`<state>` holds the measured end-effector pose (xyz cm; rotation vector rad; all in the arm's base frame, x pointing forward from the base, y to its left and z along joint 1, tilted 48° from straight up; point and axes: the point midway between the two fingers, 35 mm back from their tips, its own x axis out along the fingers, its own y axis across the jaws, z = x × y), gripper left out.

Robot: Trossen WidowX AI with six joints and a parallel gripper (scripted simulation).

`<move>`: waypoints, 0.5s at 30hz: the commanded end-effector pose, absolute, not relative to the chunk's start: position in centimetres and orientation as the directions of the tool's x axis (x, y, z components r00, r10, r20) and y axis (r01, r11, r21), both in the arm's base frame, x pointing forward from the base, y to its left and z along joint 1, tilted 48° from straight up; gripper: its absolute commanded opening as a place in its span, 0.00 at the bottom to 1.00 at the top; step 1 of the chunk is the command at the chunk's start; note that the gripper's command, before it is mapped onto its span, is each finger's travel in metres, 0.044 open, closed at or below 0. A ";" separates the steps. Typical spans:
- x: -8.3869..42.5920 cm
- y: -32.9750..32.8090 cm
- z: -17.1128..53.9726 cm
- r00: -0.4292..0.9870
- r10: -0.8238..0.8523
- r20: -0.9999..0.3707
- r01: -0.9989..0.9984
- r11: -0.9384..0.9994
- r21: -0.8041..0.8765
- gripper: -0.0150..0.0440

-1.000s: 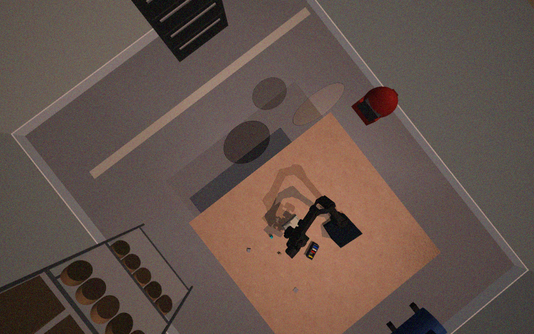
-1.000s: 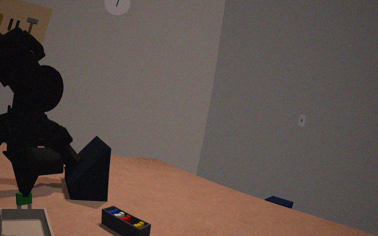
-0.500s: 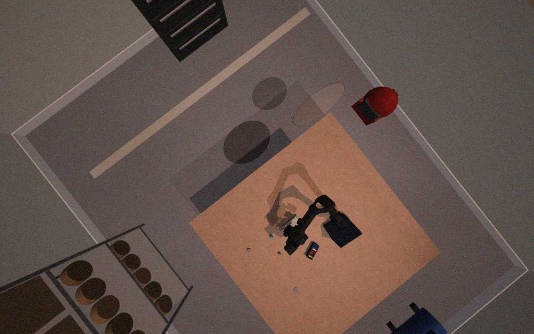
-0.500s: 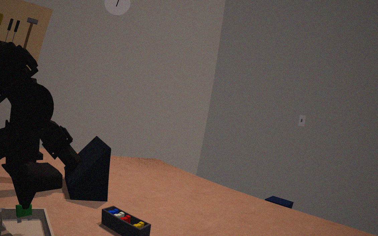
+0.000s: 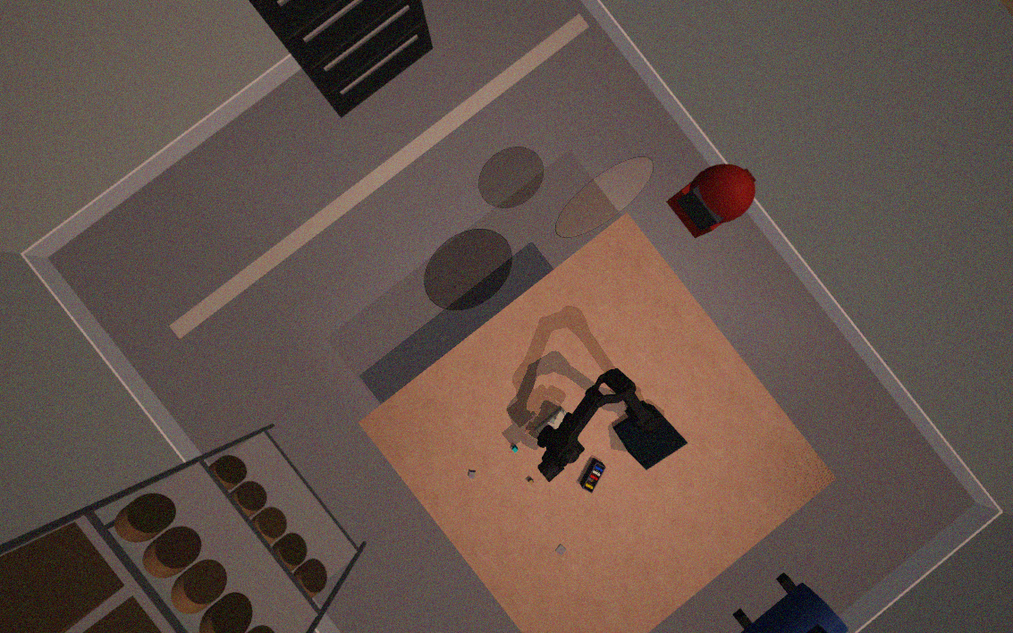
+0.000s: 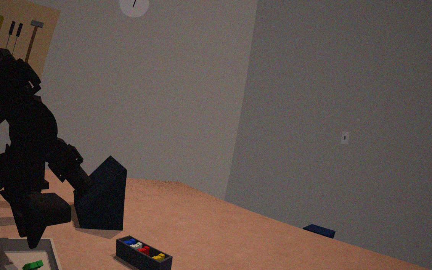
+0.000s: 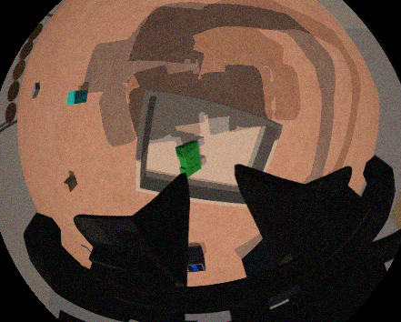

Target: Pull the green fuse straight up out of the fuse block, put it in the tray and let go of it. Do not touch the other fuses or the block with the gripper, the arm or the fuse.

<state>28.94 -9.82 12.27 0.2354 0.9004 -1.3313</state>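
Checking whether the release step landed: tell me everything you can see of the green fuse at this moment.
The green fuse is a small, bright green blocky piece, plastic by its look. It lies tilted on the pale floor of the grey-walled tray, inside the rim and apart from the fuse block. The gripper hangs above it with its dark fingers spread, and nothing is between them, so the fuse is free. Its prongs cannot be made out at this size.

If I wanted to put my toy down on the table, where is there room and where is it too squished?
There is bare table to the right of the fuse block, out toward the far edge. It is crowded on the left: the tray holds the green fuse, the open gripper hangs just above it, and the arm's dark base stands close behind.
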 end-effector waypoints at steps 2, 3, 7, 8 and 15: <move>28.9 -9.8 12.3 -0.032 -0.734 -0.679 0.903 0.269 -0.334 0.74; 28.9 -9.8 12.3 -0.032 -0.734 -0.679 0.903 0.269 -0.334 0.79; 29.0 -7.7 14.2 -0.032 -0.735 -0.677 0.901 0.271 -0.337 0.81; 29.0 -7.3 14.6 -0.032 -0.736 -0.676 0.901 0.272 -0.338 0.81; 29.0 -7.2 14.7 -0.032 -0.736 -0.676 0.901 0.272 -0.339 0.81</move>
